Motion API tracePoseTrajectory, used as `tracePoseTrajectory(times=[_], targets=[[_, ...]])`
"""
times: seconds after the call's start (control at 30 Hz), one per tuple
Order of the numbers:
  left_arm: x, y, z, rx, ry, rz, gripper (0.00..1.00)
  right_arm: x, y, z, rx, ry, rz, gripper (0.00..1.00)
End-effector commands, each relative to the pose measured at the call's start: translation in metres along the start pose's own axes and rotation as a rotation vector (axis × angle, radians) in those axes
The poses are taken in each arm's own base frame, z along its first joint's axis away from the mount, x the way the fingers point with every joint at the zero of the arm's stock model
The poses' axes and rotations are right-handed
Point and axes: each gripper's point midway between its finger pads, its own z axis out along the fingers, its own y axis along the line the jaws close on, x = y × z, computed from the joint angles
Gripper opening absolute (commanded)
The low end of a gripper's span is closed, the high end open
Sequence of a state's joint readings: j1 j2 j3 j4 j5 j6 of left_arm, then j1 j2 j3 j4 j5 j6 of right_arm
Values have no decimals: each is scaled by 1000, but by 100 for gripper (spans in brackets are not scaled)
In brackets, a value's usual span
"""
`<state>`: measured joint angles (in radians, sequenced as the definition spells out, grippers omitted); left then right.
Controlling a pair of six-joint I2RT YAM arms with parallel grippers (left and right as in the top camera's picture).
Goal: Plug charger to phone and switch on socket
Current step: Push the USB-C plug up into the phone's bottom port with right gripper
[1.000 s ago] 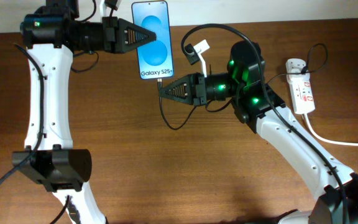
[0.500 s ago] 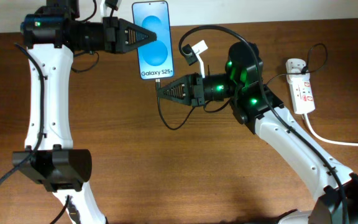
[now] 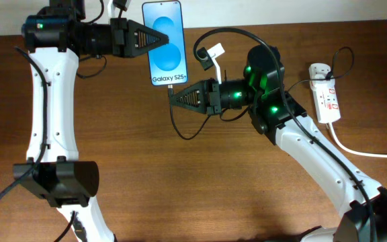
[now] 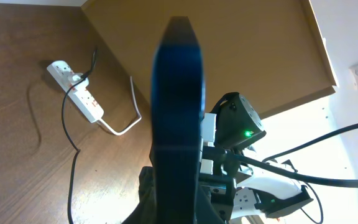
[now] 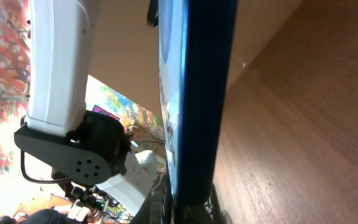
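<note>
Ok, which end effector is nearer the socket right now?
Right. The right end effector is at the phone's bottom edge, roughly level with the socket. The left end effector grips the phone's side edge, farther from the socket.

Left wrist view: phone (image 4: 178,93) just a blurred dark edge, centre frame. Overhead, cable tip (image 3: 173,86) below it and power strip (image 3: 327,104) switches too small to read.

phone (image 3: 164,42) screen-up, charger (image 3: 174,118) tip at its base, socket (image 3: 326,97) far right.
</note>
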<state>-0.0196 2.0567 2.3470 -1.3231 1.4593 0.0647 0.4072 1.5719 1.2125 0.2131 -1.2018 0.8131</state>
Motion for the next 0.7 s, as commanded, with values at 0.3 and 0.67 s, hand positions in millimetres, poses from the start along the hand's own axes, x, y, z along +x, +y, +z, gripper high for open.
tracePoseTrajectory(times=[0.3,0.67], targets=[[0,-25,-2,25,-6,70,0,-11,8,-7,-3,-29,-51,4],[4,-26,9,27,17,72,0,-17,5,-15,10,-50,-49,4]])
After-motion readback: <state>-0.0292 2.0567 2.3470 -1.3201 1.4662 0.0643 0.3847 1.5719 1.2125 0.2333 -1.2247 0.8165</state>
